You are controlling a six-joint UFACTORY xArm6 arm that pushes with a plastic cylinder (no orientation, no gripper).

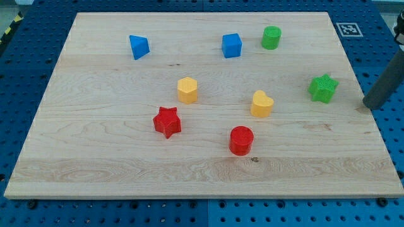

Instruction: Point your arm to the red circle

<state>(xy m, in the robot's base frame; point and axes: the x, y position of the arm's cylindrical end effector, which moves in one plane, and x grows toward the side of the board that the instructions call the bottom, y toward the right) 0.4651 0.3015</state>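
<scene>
Board (95,176): pale wooden table top, eight small blocks on it.

Task's thing: red circle (241,140), stood upright toward the bottom edge, a little right of the middle, touching nothing.

Arm: my tip (368,104) rested near the right edge, about halfway down it. It was a bare rod end, so there was nothing to spread, press together or pinch, and it touched no block.

Near the tip: green star (323,87), just to the left and slightly toward the top edge.

Between tip and target: yellow heart (261,104), up and right of the red circle, apart from it.

Other blocks: red star (166,122), left of the red circle, near it; yellow hexagon (187,90), mid-board; blue triangle (139,46), toward the top left corner; blue cube (231,45) and green cylinder (271,37), by the top edge.

Risks, as judged:
- A line swung high would likely clip the green star or the yellow heart.
- An overshoot would likely shove the red circle itself.
- The red star, same colour and near, could be taken for the target.
</scene>
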